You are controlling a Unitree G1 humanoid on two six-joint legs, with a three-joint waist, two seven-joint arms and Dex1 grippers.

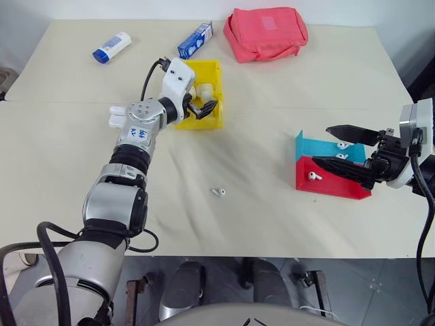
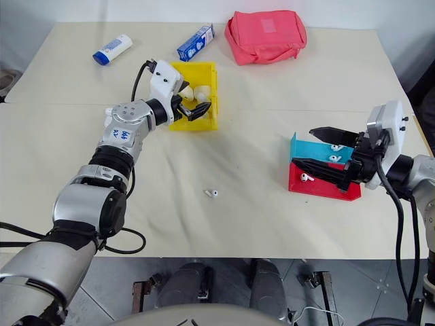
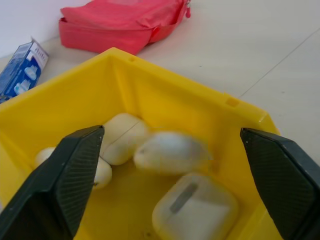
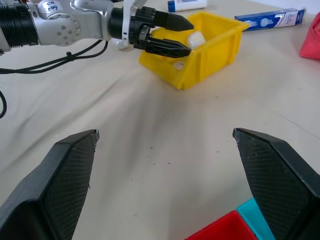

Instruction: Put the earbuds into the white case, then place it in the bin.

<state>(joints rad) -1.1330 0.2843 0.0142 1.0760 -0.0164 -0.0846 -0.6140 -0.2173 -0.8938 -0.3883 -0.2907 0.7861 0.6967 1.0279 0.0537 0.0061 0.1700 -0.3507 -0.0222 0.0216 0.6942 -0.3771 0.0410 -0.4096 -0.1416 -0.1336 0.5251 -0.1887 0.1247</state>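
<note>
- The bin [image 3: 150, 95] is smooth, glossy yellow plastic.
- The cases [image 3: 195, 212] in it look like glossy white plastic.
- The claw fingers [image 3: 75, 175] are matt black with a fine cross-hatched grip texture.
- The counter [image 1: 272, 88] is matt cream, faintly speckled.
- The pouch [image 1: 265, 32] is soft red cloth.
- The tray [image 1: 326, 185] is smooth red and teal plastic.
- The box [image 1: 195, 39] is printed card.

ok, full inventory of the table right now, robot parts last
bin: one, yellow, table middle-back
cases: several, white, inside bin
tray: one, red and teal, right side
earbuds: three visible in tray, white; one more loose at table centre
tube: one, white with blue cap, far left
box: one, blue, behind bin
pouch: one, red, far side
left gripper: open, over bin
right gripper: open, at tray
</note>
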